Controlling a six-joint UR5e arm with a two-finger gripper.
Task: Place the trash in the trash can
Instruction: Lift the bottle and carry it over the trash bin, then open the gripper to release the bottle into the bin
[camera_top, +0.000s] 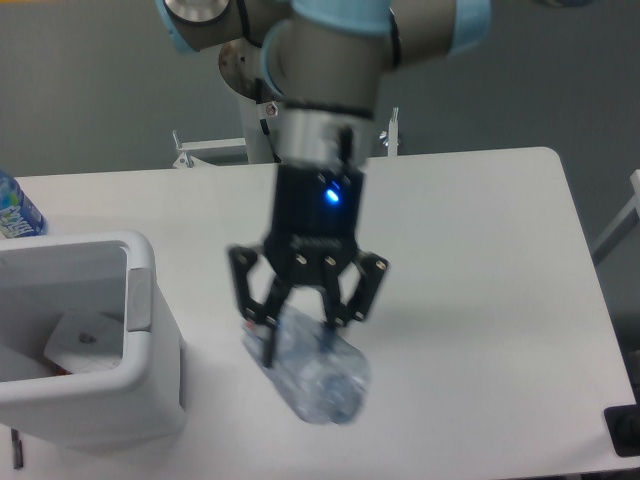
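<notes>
You see a clear, bluish crushed plastic bottle (315, 380) between the black gripper (298, 335) fingers, a small blue light glowing above them, and a white rectangular plastic bin (140, 330) with a grey panel.

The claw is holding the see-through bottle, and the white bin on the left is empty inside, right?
Not quite. The bin isn't empty: the camera view shows a flat piece lying inside it. The rest holds: the claw grips the clear bottle, and the bin is on the left.

A single fixed camera is looking down from high in front of the tabletop (480, 230), facing the arm's base at the far edge, taking in the bin (150, 340) at left.
</notes>
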